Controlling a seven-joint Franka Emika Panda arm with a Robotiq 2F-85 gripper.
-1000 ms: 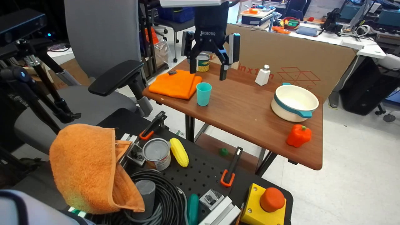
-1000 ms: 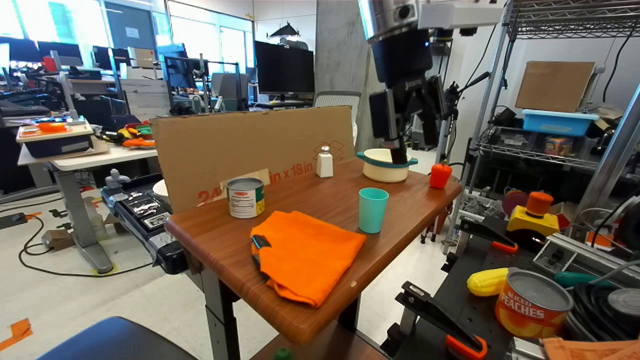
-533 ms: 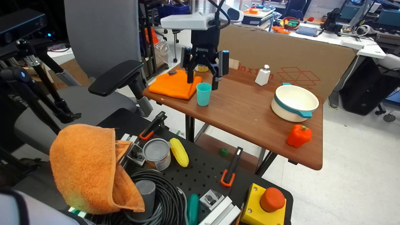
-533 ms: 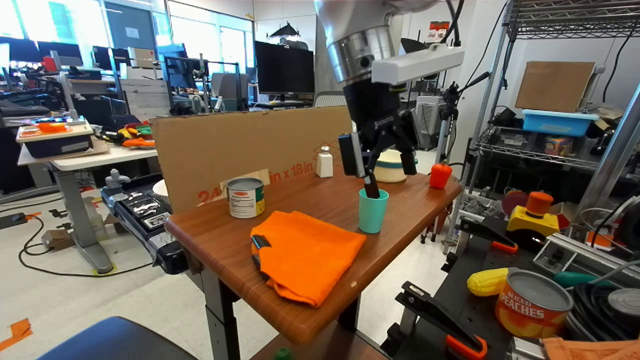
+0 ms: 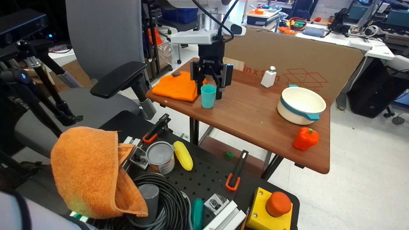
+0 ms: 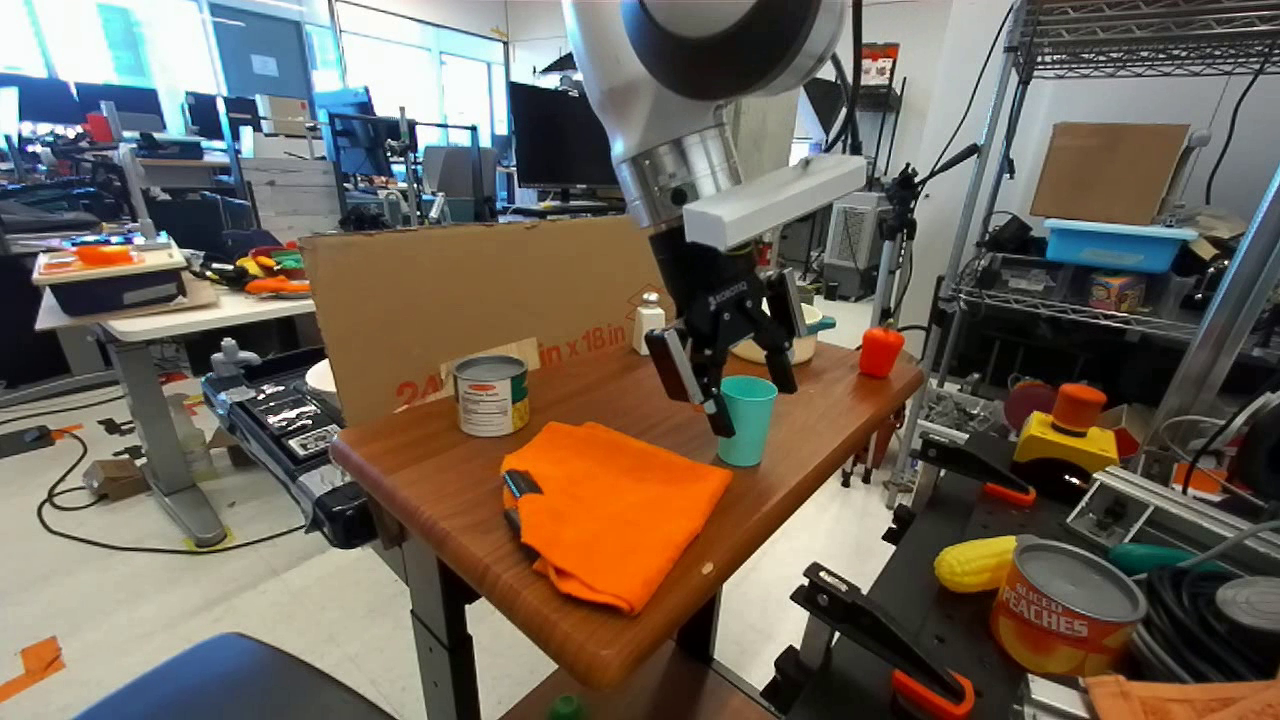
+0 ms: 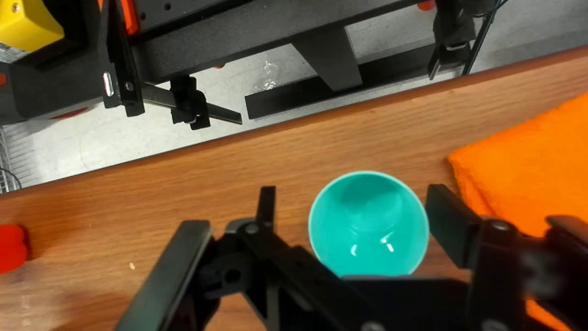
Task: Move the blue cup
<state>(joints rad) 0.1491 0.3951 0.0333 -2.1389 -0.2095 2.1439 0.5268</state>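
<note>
The blue cup [image 5: 208,99] stands upright on the brown table, close to its edge, in both exterior views [image 6: 744,440]. In the wrist view I look down into the empty cup [image 7: 367,225], whose lower rim is hidden by the gripper. My gripper [image 7: 353,202] is open, with one finger on each side of the cup. The right finger in the wrist view is very near the rim; whether it touches cannot be told. The left finger has a clear gap to the cup. In an exterior view the gripper [image 5: 209,93] is behind and around the cup's upper part.
The folded orange cloth [image 5: 179,85] lies right beside the cup. A tin can [image 6: 491,395], a white bottle [image 5: 268,76], a white bowl with teal rim [image 5: 300,105] and a red pepper [image 5: 305,139] stand on the table [image 5: 252,105]. A cardboard wall [image 5: 297,60] is behind.
My gripper has come down and over to the cup, from above and behind it to astride its upper part. It has stayed open. The cup has not moved.
</note>
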